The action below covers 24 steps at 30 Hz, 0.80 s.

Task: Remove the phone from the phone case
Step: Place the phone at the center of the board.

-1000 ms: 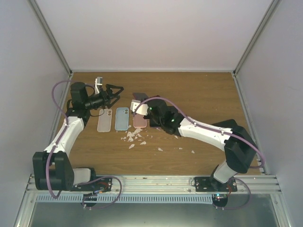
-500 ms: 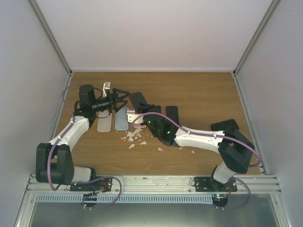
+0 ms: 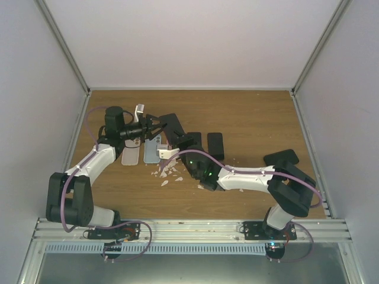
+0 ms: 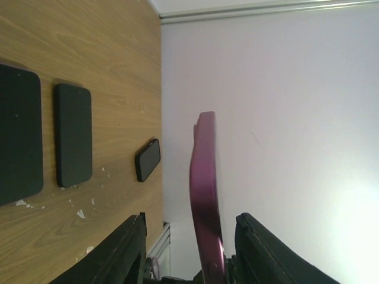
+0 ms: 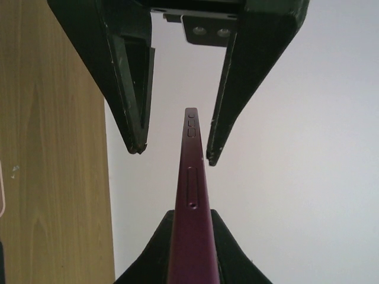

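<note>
The right jaws are clamped on the lower part of a maroon phone (image 5: 190,177), holding it edge-on above the worktop (image 3: 249,118). Only the right wrist view shows its side buttons. That view also shows the left jaws standing apart astride the phone's far end, with a wide gap on one side and a sliver on the other. There is no case on the phone. The top view takes in a beige case (image 3: 130,155), a blue case (image 3: 152,151) beside it and white crumbs (image 3: 169,171). The left wrist view shows 3 black phones (image 4: 73,135) lying flat.
</note>
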### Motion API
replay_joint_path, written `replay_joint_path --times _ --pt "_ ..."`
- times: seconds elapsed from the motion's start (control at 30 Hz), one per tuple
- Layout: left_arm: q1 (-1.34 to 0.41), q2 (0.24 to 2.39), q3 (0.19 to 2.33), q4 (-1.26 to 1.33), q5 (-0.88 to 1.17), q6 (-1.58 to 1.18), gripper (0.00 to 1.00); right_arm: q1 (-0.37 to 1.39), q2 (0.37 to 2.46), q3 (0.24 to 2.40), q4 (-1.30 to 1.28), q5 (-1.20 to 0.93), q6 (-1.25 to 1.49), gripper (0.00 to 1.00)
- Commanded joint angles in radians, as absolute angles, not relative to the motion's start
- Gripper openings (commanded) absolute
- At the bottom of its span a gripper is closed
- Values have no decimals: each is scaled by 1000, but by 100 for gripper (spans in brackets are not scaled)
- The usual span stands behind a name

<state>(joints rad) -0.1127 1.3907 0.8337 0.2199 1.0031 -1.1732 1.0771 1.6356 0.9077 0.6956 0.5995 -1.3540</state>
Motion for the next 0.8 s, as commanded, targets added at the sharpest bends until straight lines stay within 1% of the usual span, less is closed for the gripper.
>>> replay_joint_path --times 0.0,0.1,0.37,0.47,0.5,0.57,0.6,0.67,0.7,0.77 --pt "-131 1402 857 271 1016 -1172 41 1099 1647 883 892 609 -1423 0" --pt "-140 1405 859 266 1015 -1166 36 1103 1652 880 910 607 -1439 1" --pt "-147 1408 862 259 1008 -1163 15 1104 1654 874 910 609 -1446 1" --pt "-137 1412 864 257 1005 -1164 9 1104 1654 873 905 614 -1446 6" --pt "-130 1415 867 259 1008 -1164 7 1105 1653 872 904 615 -1443 9" --pt "-110 1422 878 261 1013 -1164 3 1105 1648 866 901 615 -1436 19" --pt "-102 1427 886 261 1016 -1164 1 1105 1646 859 898 614 -1436 26" --pt "-88 1436 911 248 1021 -1148 0 1105 1640 842 900 605 -1439 46" --pt "-82 1442 928 231 1019 -1133 0 1105 1637 828 914 599 -1446 54" --pt "-66 1455 957 214 1023 -1110 0 1105 1632 800 942 591 -1467 62"
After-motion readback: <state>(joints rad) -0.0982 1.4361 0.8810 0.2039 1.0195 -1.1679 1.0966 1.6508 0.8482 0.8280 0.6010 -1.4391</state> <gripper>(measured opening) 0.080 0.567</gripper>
